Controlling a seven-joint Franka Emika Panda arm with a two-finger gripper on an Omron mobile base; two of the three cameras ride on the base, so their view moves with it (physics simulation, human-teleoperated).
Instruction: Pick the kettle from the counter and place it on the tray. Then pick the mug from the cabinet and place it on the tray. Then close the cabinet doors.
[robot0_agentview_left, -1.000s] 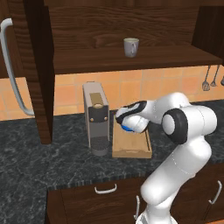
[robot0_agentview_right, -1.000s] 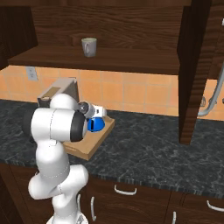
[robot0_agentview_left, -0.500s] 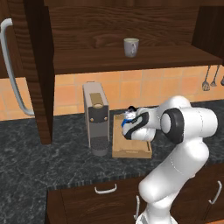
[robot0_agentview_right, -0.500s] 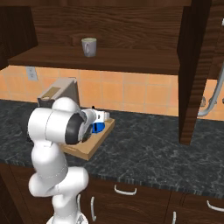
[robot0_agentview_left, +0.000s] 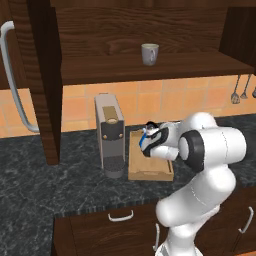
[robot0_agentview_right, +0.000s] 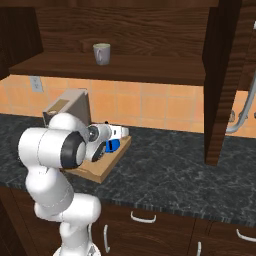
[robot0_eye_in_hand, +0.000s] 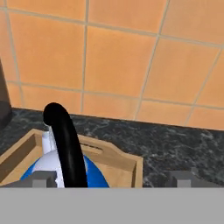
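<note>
Sitting in the wooden tray (robot0_eye_in_hand: 127, 165) already, the blue kettle (robot0_eye_in_hand: 50, 168) has the gripper (robot0_eye_in_hand: 113, 178) wide open and empty around its arched handle; lifting crooked could snag and tip it.

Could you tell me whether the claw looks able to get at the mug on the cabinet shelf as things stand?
Probably yes: the claw is open over the kettle in the tray, and the mug stands alone behind open doors.

white arm folded low, end effector (robot0_eye_in_hand: 113, 178) spread wide open.
</note>
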